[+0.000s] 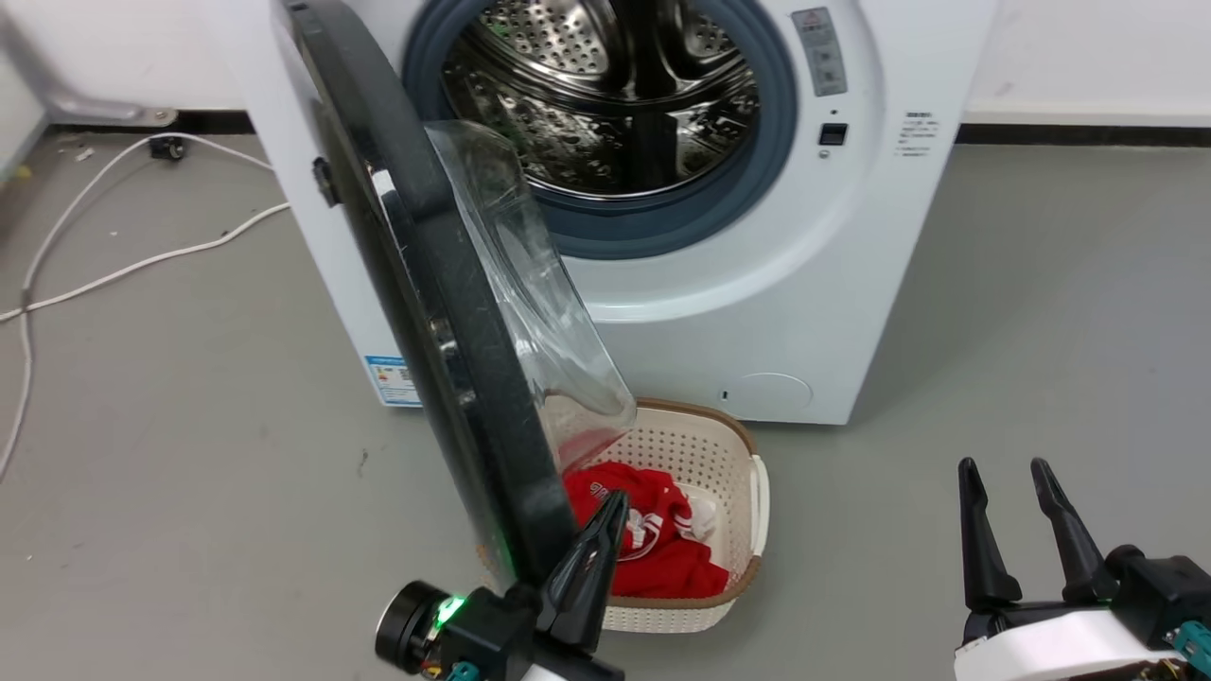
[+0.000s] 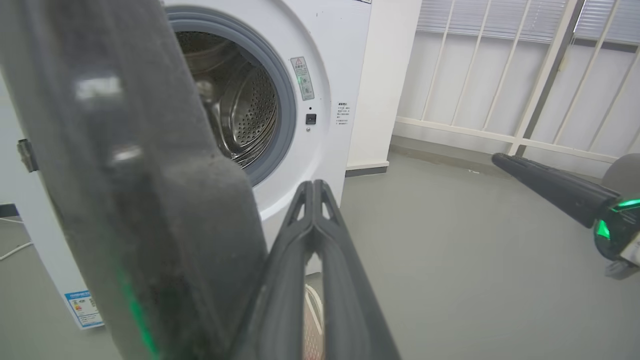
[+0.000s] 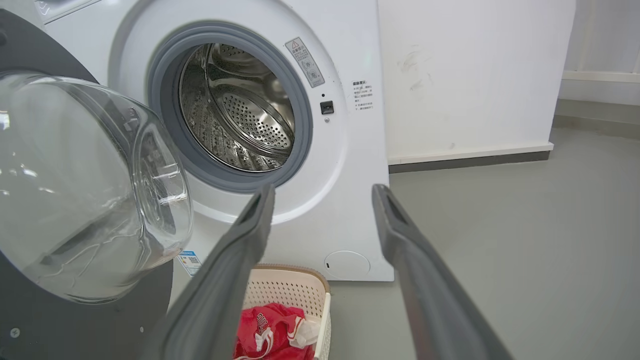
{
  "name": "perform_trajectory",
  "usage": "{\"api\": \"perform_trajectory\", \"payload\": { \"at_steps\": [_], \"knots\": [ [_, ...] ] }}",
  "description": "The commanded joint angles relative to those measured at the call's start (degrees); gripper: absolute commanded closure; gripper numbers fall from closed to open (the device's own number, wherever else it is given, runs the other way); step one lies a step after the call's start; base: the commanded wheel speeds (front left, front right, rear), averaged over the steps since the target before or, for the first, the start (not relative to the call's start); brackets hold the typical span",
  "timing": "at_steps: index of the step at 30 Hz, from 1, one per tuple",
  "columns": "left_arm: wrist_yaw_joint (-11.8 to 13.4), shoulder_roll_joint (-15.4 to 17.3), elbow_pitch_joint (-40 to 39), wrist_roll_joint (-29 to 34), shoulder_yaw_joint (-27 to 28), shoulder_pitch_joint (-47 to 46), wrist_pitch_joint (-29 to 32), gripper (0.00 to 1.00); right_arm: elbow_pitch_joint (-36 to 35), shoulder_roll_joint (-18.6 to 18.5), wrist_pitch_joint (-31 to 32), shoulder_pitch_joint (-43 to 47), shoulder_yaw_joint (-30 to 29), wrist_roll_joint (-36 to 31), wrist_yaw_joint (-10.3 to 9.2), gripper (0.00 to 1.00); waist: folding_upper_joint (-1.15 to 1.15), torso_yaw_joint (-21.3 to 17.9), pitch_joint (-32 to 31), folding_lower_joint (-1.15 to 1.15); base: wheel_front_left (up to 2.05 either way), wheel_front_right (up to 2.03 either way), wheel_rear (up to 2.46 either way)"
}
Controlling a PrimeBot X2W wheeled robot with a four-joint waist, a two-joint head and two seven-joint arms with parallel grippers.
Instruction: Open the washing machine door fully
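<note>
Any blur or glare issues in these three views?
Left wrist view: washing machine door close-up is blurred, with a green glow on it. Head view: sharp, glints in the steel drum. Right wrist view: reflections on the glass bowl.

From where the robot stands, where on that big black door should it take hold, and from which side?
Probably the thick black rim of the washing machine door, low on its free edge, which stands edge-on toward the robot. Come from the inner side, the robot's right, below the bulging glass bowl: smooth and round, it offers the jaws nothing. The left gripper sits there, jaws shut.
</note>
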Motion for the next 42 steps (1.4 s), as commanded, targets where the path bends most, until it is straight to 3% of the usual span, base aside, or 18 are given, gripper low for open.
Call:
{"api": "perform_trajectory", "payload": {
  "at_steps": [1,12,19,29,42],
  "knots": [
    [1.08,1.47,0.34,-0.28,1.72,1.40,0.27,1.00,-0.18,0.14,-0.11,1.05,-0.16,0.00,-0.02,0.00,0.00,2.02,-0.59,0.00,0.00,0.00,0.00],
    [3.03,1.35,-3.14,0.15,3.53,5.12,0.20,1.00,-2.29,0.11,1.15,1.49,-1.18,-0.96,-0.02,0.00,0.00,12.86,-0.48,0.00,0.00,0.00,0.00],
    [4.34,2.71,-3.68,-0.47,7.88,5.55,0.20,1.00,-2.82,0.09,1.51,1.09,-0.49,-0.71,-0.02,0.00,0.00,17.77,0.07,0.00,0.00,0.00,0.00],
    [4.80,6.50,-2.23,-2.73,18.06,1.95,0.07,1.00,-2.77,0.09,2.06,0.24,0.02,-1.38,-0.02,0.00,0.00,18.72,1.28,0.00,0.00,0.00,0.00],
    [2.43,12.02,5.98,-4.85,29.46,-5.08,0.09,1.00,-4.86,0.09,4.30,-0.28,-0.39,-3.17,-0.02,0.00,0.00,15.29,3.45,0.00,0.00,0.00,0.00]
  ]
}}
